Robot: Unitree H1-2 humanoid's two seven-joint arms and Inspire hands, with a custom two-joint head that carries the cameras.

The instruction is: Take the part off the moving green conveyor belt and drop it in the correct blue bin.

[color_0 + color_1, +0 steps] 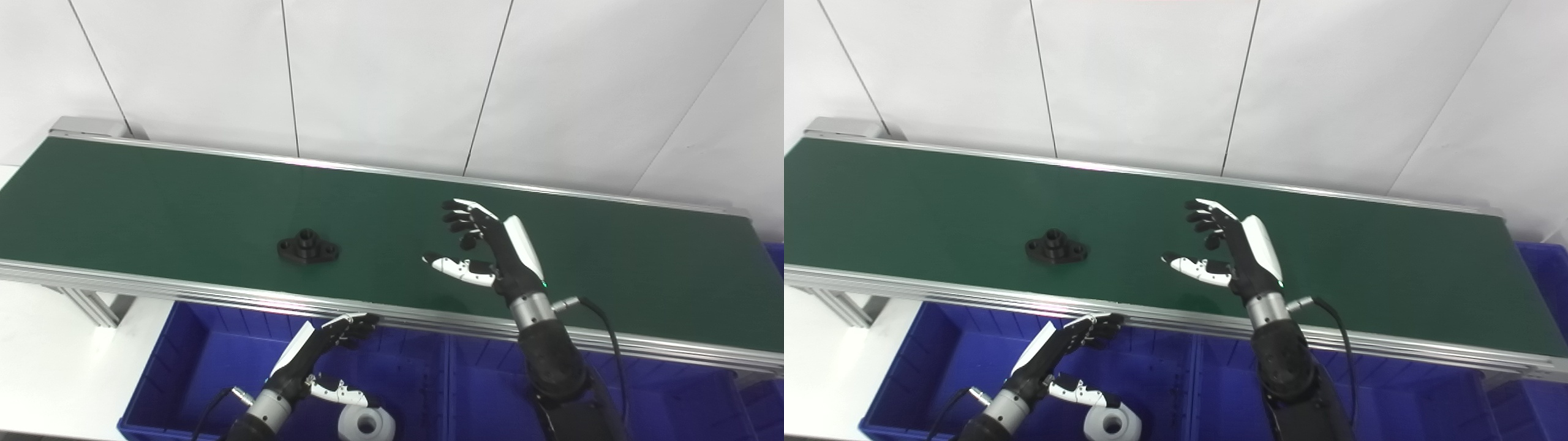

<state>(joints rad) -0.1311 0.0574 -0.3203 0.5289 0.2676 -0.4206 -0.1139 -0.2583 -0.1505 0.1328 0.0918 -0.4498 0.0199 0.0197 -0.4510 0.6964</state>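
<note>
A black flanged part point(308, 247) lies on the green conveyor belt point(153, 196), left of centre near the front edge. My right hand point(490, 251) is open above the belt, to the right of the part and apart from it, palm facing left. My left hand point(324, 355) is open and empty, low over the left blue bin point(184, 355), below the belt's front rail. The part also shows in the right eye view point(1056, 247).
A white ring-shaped part point(366, 424) lies in the left blue bin under my left hand. A second blue bin point(478, 392) adjoins it on the right, another point(775, 257) is at the far right. An aluminium rail point(184, 291) edges the belt's front.
</note>
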